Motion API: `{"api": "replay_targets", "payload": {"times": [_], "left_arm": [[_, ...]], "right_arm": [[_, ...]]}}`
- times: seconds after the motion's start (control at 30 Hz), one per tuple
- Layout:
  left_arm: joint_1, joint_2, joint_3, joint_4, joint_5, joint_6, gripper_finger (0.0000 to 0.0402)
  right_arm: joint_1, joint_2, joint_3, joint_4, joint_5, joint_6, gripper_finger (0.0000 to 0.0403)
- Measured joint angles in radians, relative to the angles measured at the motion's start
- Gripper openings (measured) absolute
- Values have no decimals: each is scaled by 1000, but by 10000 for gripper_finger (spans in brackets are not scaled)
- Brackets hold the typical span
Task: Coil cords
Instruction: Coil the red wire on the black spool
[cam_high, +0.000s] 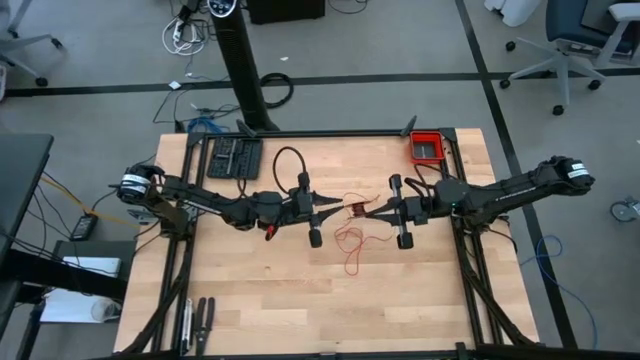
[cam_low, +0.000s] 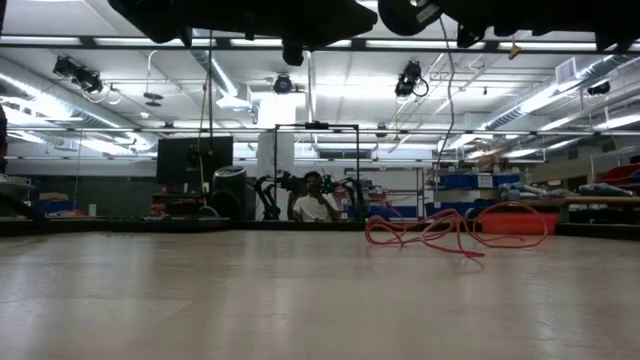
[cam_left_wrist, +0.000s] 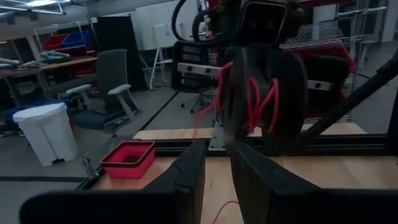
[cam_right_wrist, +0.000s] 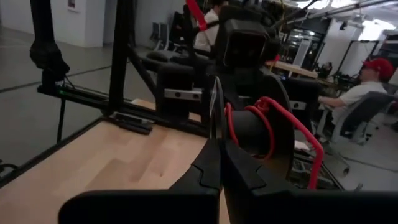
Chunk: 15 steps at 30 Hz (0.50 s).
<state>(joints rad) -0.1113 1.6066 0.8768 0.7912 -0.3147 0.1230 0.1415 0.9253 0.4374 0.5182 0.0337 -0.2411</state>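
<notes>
Both arms meet over mid-worktop. Left end effector (cam_high: 338, 208) and right end effector (cam_high: 372, 211) face tip to tip, a small bundle of red cord (cam_high: 355, 209) between them. Right's fingers are together, pinching the rim of the cord's spool. Left's are slightly apart with cord wound about the spool beyond their tips.

The cord's tail lies in loose loops toward the near edge. Judged thin, limp, very light, prone to tangle; best taken near the bundle.

Bin (cam_high: 427, 147) sits at the far right corner, well apart. Bare worktop all round, but for tools on the left.
</notes>
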Motion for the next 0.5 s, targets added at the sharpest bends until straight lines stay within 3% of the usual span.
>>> {"api": "replay_targets", "payload": {"times": [0.5], "left_arm": [[0,0,0,-10,10,3,78]], "right_arm": [[-9,18,1,65,-5,-13,0]]}}
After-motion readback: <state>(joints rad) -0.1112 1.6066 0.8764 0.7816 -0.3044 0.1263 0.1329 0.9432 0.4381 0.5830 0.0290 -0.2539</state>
